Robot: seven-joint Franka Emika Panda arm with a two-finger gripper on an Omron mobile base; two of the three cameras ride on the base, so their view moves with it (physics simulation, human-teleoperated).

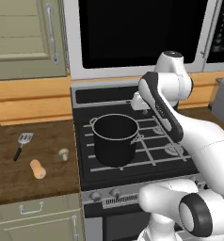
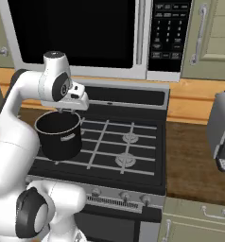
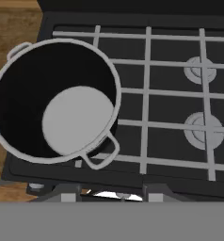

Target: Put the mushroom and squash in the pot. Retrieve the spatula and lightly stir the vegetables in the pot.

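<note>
The black pot [image 1: 115, 147] stands empty on the front left burner of the stove, and its grey bottom shows in the hand view [image 3: 20, 103]. On the wooden counter left of the stove lie the spatula [image 1: 22, 143], the pale mushroom [image 1: 63, 154] and the orange-tan squash [image 1: 37, 169]. My gripper [image 1: 142, 110] hangs above the stove, in front of and to the right of the pot [image 2: 60, 139]. Seen from the right, the gripper [image 2: 66, 111] sits higher than the pot's rim. It is open with nothing between its fingertips [image 3: 67, 192].
The gas stove [image 1: 156, 155] has grey grates and knobs along its front. A microwave [image 2: 76, 33] hangs above it. A grey toaster [image 2: 223, 132] stands on the right counter [image 2: 190, 160]. Cabinets with handles sit at upper left [image 1: 24, 37].
</note>
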